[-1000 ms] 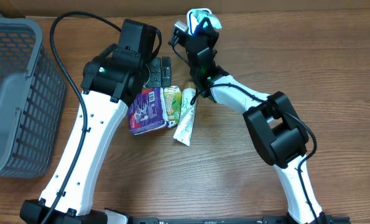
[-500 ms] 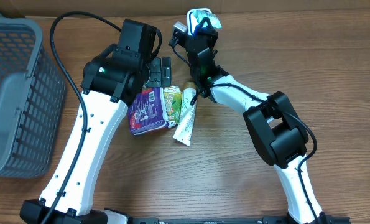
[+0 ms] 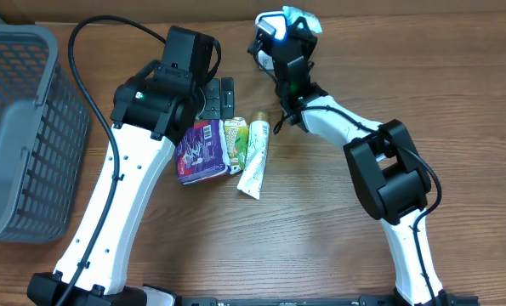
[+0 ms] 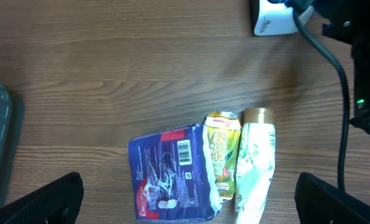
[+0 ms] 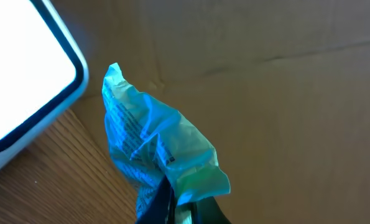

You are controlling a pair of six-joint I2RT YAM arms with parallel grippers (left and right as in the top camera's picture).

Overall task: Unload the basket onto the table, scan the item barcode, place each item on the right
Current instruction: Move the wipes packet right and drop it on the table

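Wood table (image 3: 321, 238), overhead: three packs below the scanner (image 3: 269, 23), namely purple packet (image 3: 200, 151), yellow sachet (image 3: 235, 140) and white tube (image 3: 254, 161), touching in a row. One grey basket (image 3: 23, 127) far left of it. Over the packs the left gripper (image 3: 217, 96) is spread wide, empty. The right gripper (image 3: 296, 32) is clamped on one teal packet (image 3: 304, 17) just right of the scanner.
Left wrist: three packs, barcode up on the purple one.
Right wrist: teal packet beside the scanner's edge.
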